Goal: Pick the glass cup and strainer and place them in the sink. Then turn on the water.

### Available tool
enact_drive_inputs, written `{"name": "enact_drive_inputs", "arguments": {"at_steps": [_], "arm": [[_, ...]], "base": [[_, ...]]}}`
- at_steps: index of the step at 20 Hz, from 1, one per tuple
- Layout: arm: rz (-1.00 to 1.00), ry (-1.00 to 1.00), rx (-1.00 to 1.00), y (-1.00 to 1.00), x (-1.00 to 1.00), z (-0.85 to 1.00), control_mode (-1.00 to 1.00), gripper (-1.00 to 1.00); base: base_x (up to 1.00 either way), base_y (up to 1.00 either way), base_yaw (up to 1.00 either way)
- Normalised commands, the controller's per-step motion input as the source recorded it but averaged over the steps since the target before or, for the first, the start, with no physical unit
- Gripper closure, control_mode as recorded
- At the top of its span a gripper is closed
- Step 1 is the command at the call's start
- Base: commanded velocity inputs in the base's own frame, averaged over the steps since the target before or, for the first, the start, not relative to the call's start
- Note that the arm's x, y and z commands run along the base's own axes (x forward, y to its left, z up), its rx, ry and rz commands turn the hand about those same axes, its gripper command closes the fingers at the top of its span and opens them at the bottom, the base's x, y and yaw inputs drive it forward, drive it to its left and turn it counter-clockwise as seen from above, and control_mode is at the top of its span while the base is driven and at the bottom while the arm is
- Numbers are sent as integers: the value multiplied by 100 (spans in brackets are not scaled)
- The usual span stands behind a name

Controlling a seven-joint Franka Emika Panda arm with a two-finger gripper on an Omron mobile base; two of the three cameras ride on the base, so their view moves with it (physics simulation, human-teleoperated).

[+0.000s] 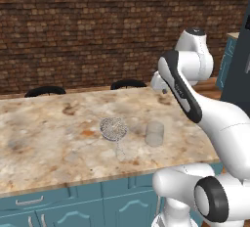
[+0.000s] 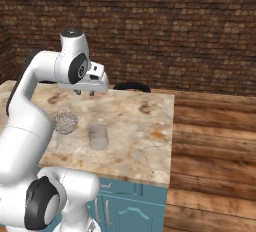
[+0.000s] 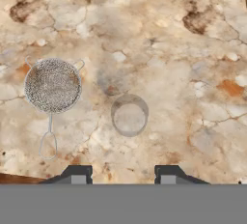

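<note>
On the marbled tabletop [image 1: 58, 138] the strainer [image 1: 113, 128] lies just beside the glass cup [image 1: 155, 133], both upright and apart, neither yet moved to a sink. High above them, the tool [image 2: 84, 93] hangs with its fingers apart, holding nothing. Best lower straight over the cup, centring its rim between the fingers.

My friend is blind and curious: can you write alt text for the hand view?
Looking straight down on a marbled countertop: a clear glass cup stands near the middle, with a round wire-mesh strainer apart to its left. The gripper hangs above, jaws apart, holding nothing.
</note>
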Motion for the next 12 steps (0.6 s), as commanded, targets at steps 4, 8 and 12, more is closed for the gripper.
{"name": "enact_drive_inputs", "arguments": {"at_steps": [4,8,12], "arm": [[0,0,-2,11,-8,-7,-100,-100],[3,0,-17,54,-25,-16,-100,-100],[6,0,-20,64,-42,-18,-100,-100]], "base": [[0,0,0],[0,0,0],[0,0,0]]}}
